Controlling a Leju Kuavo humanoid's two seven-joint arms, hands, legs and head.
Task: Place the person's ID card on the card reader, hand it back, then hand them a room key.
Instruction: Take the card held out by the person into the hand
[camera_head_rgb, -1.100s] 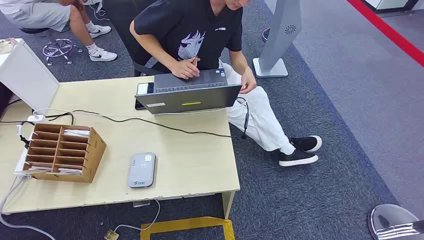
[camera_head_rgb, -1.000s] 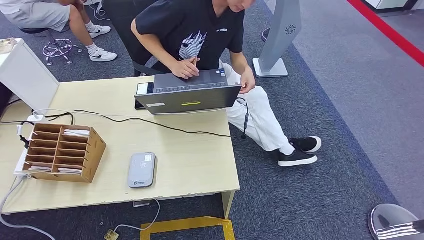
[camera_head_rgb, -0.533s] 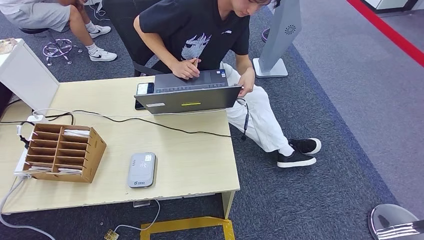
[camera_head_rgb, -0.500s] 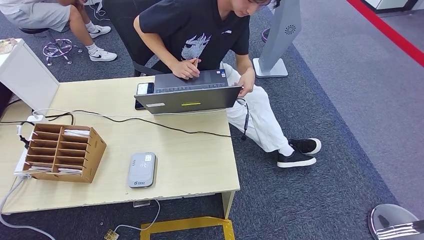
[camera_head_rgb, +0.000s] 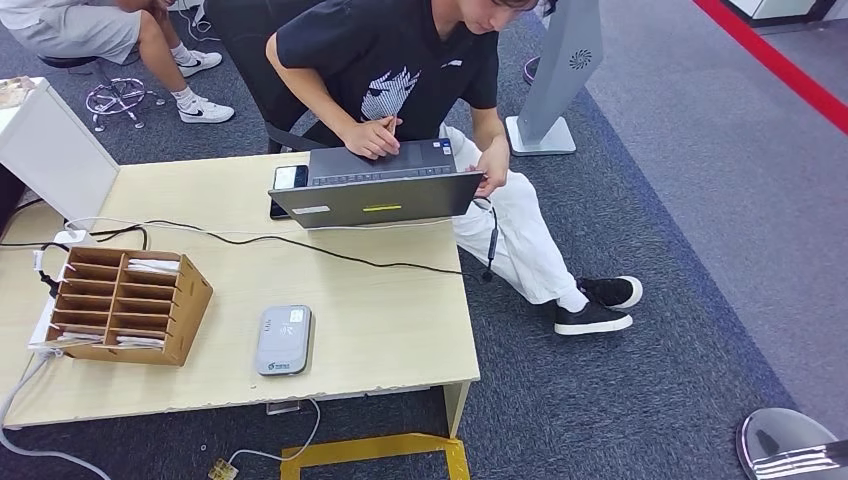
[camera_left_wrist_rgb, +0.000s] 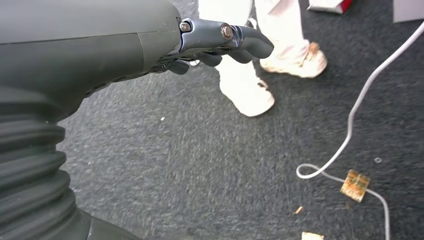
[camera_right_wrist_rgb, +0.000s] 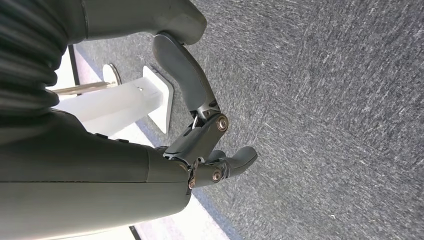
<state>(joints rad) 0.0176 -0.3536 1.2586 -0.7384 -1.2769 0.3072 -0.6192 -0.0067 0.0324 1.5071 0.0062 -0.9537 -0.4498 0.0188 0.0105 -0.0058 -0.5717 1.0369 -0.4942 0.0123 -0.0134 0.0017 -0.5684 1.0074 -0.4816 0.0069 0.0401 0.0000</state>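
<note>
I see both arms hanging over carpet: my left hand (camera_left_wrist_rgb: 220, 47) has its fingers loosely curled and holds nothing, my right hand (camera_right_wrist_rgb: 200, 135) is open and empty. The reader (camera_head_rgb: 283, 340) lies near the desk's (camera_head_rgb: 380, 310) front edge, within reach. No ID card visible; the reader's logo is unreadable.

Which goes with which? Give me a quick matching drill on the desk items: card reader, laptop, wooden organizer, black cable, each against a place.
Things:
1. card reader
2. laptop
3. wooden organizer
4. black cable

Places:
A. far edge of the table, under the person's hand
B. robot's left side of the table
C. near edge, lying flat
D. running across the table's middle

Pairs: 1-C, 2-A, 3-B, 4-D
</note>
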